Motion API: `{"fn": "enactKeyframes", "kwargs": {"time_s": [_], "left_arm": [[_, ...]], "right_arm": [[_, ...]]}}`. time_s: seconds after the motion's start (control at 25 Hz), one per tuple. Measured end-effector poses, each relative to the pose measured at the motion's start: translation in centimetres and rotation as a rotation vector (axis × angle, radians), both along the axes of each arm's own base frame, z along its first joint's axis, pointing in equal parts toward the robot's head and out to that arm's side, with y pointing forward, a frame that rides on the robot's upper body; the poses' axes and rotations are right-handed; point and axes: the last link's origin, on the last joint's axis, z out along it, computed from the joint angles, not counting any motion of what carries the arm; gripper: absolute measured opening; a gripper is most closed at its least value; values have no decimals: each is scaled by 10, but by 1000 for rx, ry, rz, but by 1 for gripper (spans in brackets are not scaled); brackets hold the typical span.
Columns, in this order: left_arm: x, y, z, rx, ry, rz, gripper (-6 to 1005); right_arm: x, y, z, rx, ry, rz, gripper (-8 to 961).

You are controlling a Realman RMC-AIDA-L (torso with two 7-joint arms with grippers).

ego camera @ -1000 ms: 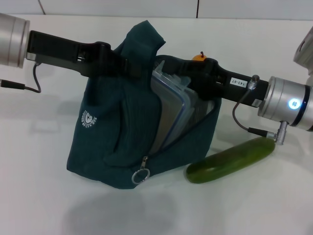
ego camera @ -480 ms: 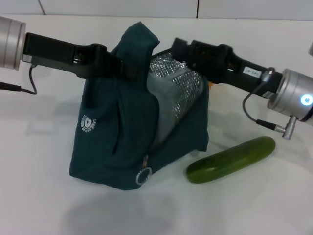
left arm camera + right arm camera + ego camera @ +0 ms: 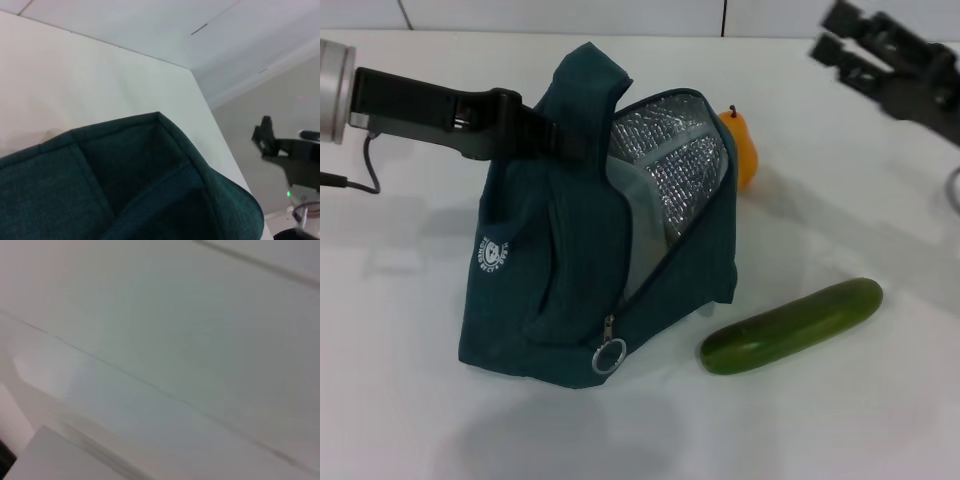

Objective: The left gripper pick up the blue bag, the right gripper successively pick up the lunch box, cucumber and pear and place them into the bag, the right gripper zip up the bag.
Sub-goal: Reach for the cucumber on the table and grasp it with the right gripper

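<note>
The blue bag (image 3: 550, 270) stands on the white table, its mouth open and its silver foil lining (image 3: 675, 160) showing. My left gripper (image 3: 568, 140) is shut on the bag's top flap and holds it up; the left wrist view shows the bag fabric (image 3: 125, 175) up close. Only a pale edge of the lunch box (image 3: 632, 200) shows inside the bag. The pear (image 3: 741, 146) stands just behind the bag's right side. The cucumber (image 3: 792, 325) lies on the table right of the bag. My right gripper (image 3: 832, 32) hovers open and empty at the far upper right, well clear of the bag.
The bag's zipper ring pull (image 3: 609, 356) hangs at its lower front. The right gripper (image 3: 267, 137) also shows far off in the left wrist view. The table's far edge meets a white wall. The right wrist view shows only a pale blurred surface.
My right gripper let go of the lunch box inside the bag and pulled out, up and to the right. The pear is now uncovered. The left gripper keeps its hold.
</note>
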Motion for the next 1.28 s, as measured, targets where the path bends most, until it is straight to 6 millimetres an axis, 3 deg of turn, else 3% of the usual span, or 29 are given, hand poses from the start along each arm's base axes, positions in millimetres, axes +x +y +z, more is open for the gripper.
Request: {"fn": "enactKeyframes", "kwargs": {"time_s": [0.2,0.6,0.76,0.8,1.12,1.28], "left_arm": [[-3,-2,1,-2,0,5,39],[-4,-3,1,-7,1,7,40],[-4,-3,0,-7,2,5,40],[-4,-3,0,-7,2,4,40],[-4,-3,0,-6,3,2,41],[-4,-3,1,-2,4,-6,41]], "right_arm": [[13,3,27,54,-174,104,800],[-20,29,50,-25,-699,477,840],[-30,34,53,-25,-875,574,838],[-37,33,53,-42,-1016,689,837],[-74,17,46,-193,-1214,1040,833],[-84,12,34,-209,-1388,1115,831]]}}
